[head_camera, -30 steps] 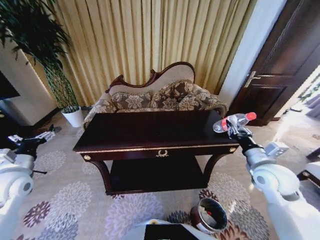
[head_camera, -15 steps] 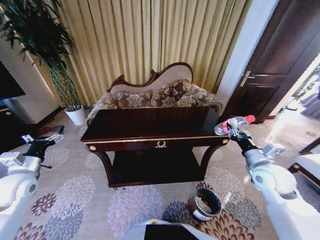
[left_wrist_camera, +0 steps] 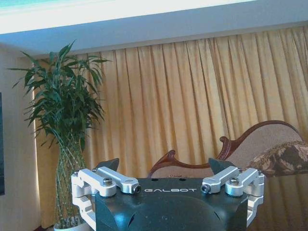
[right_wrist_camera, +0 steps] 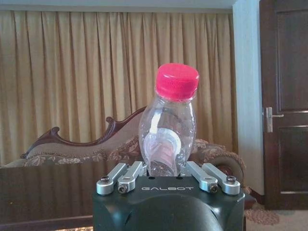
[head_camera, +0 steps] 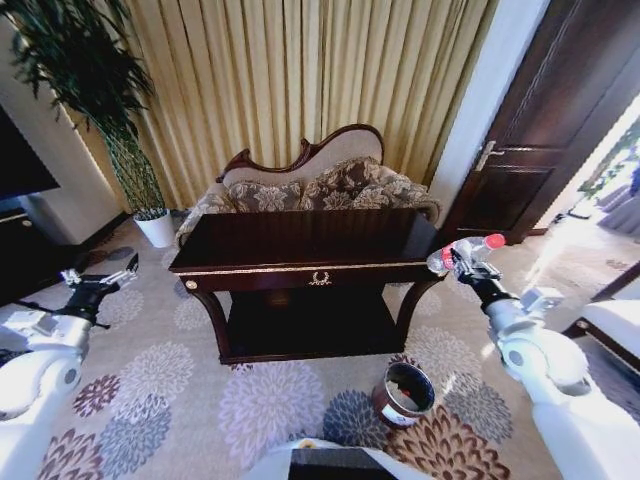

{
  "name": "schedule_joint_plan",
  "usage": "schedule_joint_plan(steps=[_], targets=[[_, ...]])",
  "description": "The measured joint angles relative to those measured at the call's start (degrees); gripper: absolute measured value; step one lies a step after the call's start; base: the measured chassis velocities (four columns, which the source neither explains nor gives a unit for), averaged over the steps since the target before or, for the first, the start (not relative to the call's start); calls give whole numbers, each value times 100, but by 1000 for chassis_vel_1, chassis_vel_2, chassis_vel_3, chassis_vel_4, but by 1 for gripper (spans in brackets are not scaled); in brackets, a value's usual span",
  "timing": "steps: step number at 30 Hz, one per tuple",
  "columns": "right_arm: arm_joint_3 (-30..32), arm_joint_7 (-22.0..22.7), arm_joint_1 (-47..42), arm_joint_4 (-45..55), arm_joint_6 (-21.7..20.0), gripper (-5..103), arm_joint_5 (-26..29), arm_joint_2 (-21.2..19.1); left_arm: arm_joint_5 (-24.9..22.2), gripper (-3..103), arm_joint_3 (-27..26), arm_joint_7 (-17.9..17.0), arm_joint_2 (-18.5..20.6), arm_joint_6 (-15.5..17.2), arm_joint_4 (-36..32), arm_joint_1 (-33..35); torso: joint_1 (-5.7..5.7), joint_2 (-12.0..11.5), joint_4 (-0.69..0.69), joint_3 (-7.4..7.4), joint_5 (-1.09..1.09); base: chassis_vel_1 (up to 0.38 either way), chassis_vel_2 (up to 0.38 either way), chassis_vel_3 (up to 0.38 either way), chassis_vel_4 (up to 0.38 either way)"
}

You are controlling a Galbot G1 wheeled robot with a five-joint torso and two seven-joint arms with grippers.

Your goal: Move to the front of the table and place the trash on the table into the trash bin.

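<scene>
the robot has backed away from the counter (head_camera: 300,245), whose top now lies bare and farther off, while the trash bin (head_camera: 404,392) on the carpet has come more fully into view below the right arm. the right gripper (head_camera: 461,262) stays clamped on the clear bottle (head_camera: 465,250), red cap toward the door, held off the counter's right corner and well above the bin, so i'd say only the drop remains. the left gripper (head_camera: 100,282) hangs spread and empty out at the left.

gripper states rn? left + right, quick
Left gripper: open, holding nothing, out to the left of the table.
Right gripper: shut on the clear plastic bottle with red cap, off the table's right end.
</scene>
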Motion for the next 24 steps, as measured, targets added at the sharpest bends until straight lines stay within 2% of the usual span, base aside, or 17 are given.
schedule_joint_plan(steps=[11,15,18,24], targets=[[-42,0,-215,-190,100,25,-220,279,38,100,128,-15,-90,49,-60,24,0,0,0,0,0,92,-94,-93,98],[-185,0,-208,-404,188,25,-612,442,83,100,211,-26,-141,45,-109,3,0,0,1,-1,0,89,-96,-84,93],[-339,0,-201,-598,338,25,-1168,625,114,100,256,-33,-178,45,-161,-1,0,0,0,0,0,65,-82,-74,68],[-519,0,-182,-809,476,25,-1332,861,162,100,267,-36,-203,45,-180,32,-1,1,1,-1,0,15,-19,-22,17]])
